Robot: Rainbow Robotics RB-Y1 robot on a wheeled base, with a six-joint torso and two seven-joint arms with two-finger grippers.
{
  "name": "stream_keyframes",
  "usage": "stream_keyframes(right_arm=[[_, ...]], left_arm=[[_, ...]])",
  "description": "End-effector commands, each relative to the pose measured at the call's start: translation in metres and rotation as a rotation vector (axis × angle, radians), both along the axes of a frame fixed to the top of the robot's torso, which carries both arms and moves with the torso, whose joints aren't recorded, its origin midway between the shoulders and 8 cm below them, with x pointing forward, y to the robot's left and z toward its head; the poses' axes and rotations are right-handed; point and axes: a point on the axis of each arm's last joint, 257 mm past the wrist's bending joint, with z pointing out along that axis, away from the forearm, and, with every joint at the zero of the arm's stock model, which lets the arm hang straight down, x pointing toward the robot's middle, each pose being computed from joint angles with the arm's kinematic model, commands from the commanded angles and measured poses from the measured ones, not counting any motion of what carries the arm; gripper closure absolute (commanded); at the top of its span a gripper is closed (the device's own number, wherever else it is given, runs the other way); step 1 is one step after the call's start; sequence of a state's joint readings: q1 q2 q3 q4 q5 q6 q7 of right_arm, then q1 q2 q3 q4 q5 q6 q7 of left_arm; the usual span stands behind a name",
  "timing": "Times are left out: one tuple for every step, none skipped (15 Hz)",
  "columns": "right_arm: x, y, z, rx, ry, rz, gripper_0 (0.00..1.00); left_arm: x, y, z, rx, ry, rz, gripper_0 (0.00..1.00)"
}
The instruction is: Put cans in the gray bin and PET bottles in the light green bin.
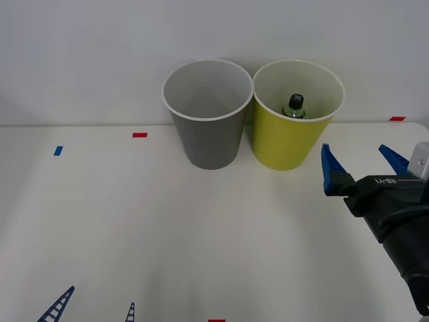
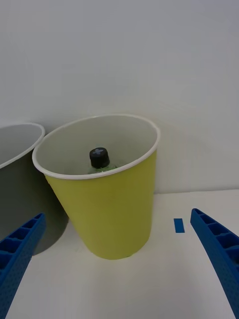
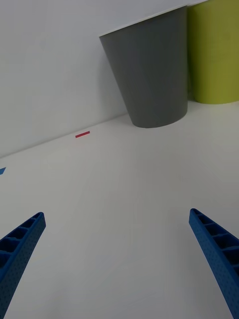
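Note:
The gray bin [image 1: 206, 114] and the light green bin [image 1: 295, 121] stand side by side at the back of the white table, gray on the left. Inside the light green bin [image 2: 107, 209] stands a PET bottle [image 2: 99, 160]; its black cap and a bit of green shoulder [image 1: 293, 106] show above the rim. My right gripper [image 1: 362, 164] hovers open and empty just right of and in front of the light green bin. My left gripper [image 1: 94, 307] sits open at the table's front left, far from the gray bin [image 3: 149, 75]. No cans are in view.
Small tape marks lie on the table: red [image 1: 139, 135] and blue [image 1: 58, 151] at the left, red [image 1: 397, 119] at the far right, blue [image 2: 179, 225] beside the light green bin. A white wall rises right behind the bins.

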State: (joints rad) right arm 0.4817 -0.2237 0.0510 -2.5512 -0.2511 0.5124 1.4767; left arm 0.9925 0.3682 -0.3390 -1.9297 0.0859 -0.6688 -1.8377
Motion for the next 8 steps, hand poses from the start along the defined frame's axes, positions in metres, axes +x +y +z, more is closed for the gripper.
stream_keyframes(right_arm=[[-0.002,-0.016,-0.023,-0.034,-0.06,-0.043,0.0],[-0.002,-0.022,-0.035,-0.048,-0.077,-0.056,0.0],[-0.004,-0.024,-0.043,-0.06,-0.078,-0.063,0.0],[-0.008,-0.029,-0.052,-0.067,-0.078,-0.075,0.0],[-0.014,-0.035,-0.064,-0.061,-0.081,-0.092,0.0],[-0.02,-0.041,-0.073,-0.06,-0.095,-0.104,0.0],[-0.027,-0.045,-0.084,-0.066,-0.099,-0.109,0.0],[-0.033,-0.046,-0.09,-0.068,-0.098,-0.107,0.0]], left_arm=[[0.0,0.0,0.0,0.0,0.0,0.0,0.0],[0.0,0.0,0.0,0.0,0.0,0.0,0.0],[0.0,0.0,0.0,0.0,0.0,0.0,0.0],[0.0,0.0,0.0,0.0,0.0,0.0,0.0],[0.0,0.0,0.0,0.0,0.0,0.0,0.0],[0.0,0.0,0.0,0.0,0.0,0.0,0.0],[0.0,0.0,0.0,0.0,0.0,0.0,0.0],[0.0,0.0,0.0,0.0,0.0,0.0,0.0]])
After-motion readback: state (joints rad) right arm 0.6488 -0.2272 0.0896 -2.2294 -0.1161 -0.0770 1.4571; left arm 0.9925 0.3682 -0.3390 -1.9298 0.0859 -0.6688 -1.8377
